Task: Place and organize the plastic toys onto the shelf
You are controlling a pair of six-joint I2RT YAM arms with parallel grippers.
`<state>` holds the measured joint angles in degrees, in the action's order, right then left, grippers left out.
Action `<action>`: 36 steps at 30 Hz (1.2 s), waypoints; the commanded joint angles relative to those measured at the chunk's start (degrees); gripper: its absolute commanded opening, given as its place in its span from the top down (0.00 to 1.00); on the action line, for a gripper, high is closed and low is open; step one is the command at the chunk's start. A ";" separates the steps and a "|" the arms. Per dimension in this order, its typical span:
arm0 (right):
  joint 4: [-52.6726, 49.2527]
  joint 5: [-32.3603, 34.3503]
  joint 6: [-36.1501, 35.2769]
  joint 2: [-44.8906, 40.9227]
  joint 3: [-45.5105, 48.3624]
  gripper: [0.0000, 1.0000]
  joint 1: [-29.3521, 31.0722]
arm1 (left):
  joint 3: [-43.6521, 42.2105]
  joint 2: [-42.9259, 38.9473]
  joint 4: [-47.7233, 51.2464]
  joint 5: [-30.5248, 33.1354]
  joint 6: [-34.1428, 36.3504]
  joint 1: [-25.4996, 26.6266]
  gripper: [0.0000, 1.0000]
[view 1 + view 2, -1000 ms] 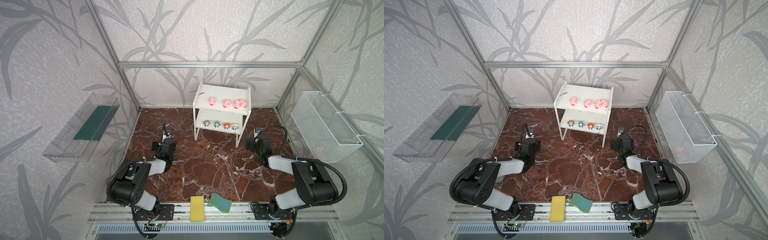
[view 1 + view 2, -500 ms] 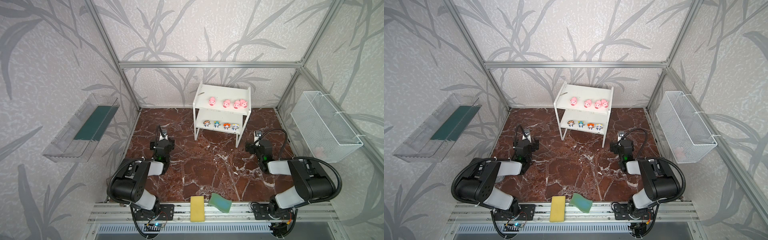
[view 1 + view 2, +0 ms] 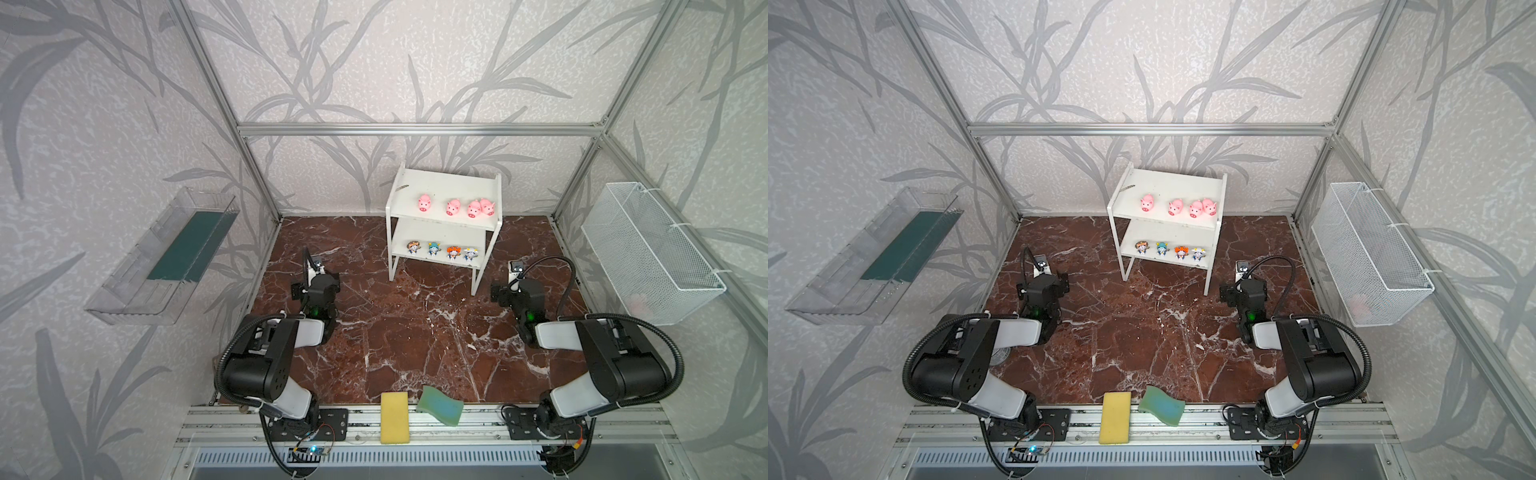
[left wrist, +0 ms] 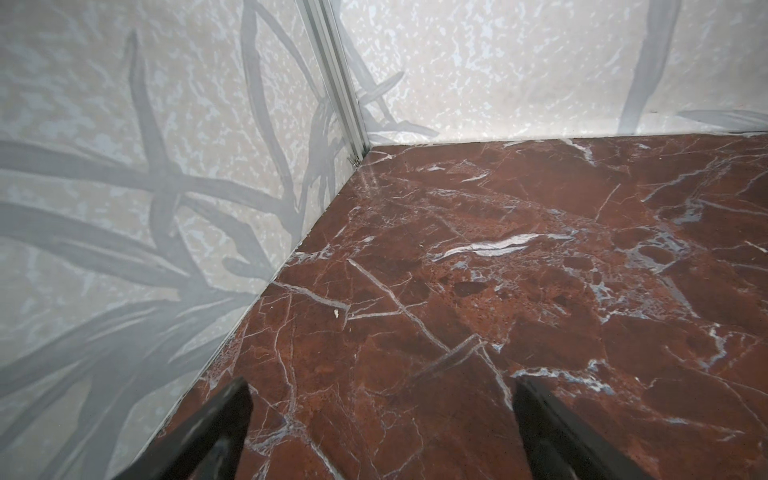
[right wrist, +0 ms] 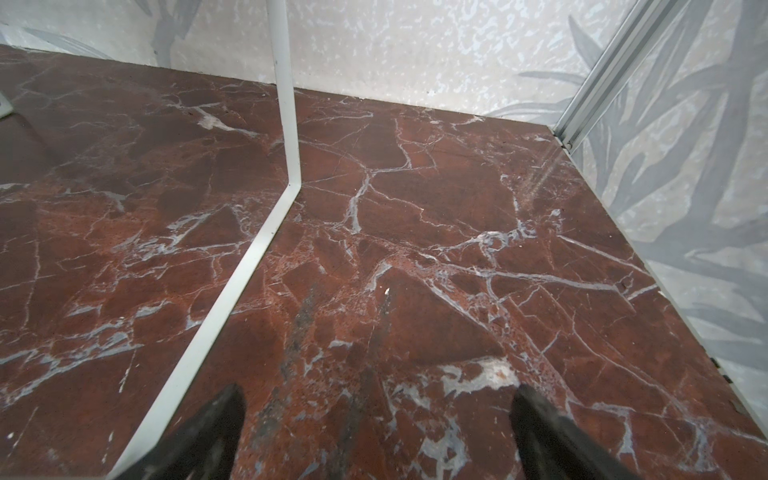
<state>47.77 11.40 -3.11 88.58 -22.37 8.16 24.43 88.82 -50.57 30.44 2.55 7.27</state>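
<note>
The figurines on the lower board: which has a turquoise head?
The second figurine from the left in a top view; the others' heads are brown, orange and white.

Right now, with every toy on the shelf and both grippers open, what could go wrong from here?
1. The right gripper sits low beside a front leg of the shelf. A sideways swing could knock it and shake the toys.
2. The figurines stand near the lower board's front edge, so a jolt might tip them off.
3. The two rightmost pigs touch each other, so bumping one would probably shift both.
</note>
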 commanded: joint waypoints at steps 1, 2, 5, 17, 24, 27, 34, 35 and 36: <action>2.15 -0.32 -0.35 -0.06 -0.13 0.01 -0.25 | -5.58 -1.21 -8.70 -5.96 -0.91 -0.85 0.00; 2.15 -0.32 -0.40 -0.06 -0.09 0.01 -0.25 | -8.01 -0.60 -13.58 -8.10 -0.70 -1.05 0.00; 2.15 -0.32 -0.37 -0.03 -0.13 0.01 -0.25 | -10.48 5.93 -26.64 -8.31 1.65 -0.78 0.01; 2.15 -0.32 -0.37 0.02 -0.12 0.01 -0.25 | -7.23 3.14 -15.98 -7.41 -1.11 -1.82 0.01; 2.15 -0.32 -0.33 0.02 -0.15 0.01 -0.25 | -7.37 3.20 -16.23 -7.50 -1.05 -1.82 0.01; 2.15 -0.30 -0.34 0.02 -0.22 0.01 -0.25 | -7.36 3.22 -16.21 -7.50 -1.05 -1.88 0.01; 2.15 -0.32 -0.39 0.02 -0.21 0.01 -0.25 | -6.83 2.94 -14.65 -8.36 -1.29 -2.17 0.01; 2.15 -0.33 -0.35 0.02 -0.17 0.01 -0.25 | -6.83 2.96 -14.79 -8.32 -1.29 -2.21 0.01; 2.15 -0.32 -0.38 0.02 -0.17 0.01 -0.25 | -6.85 2.96 -14.75 -8.29 -1.32 -2.21 0.01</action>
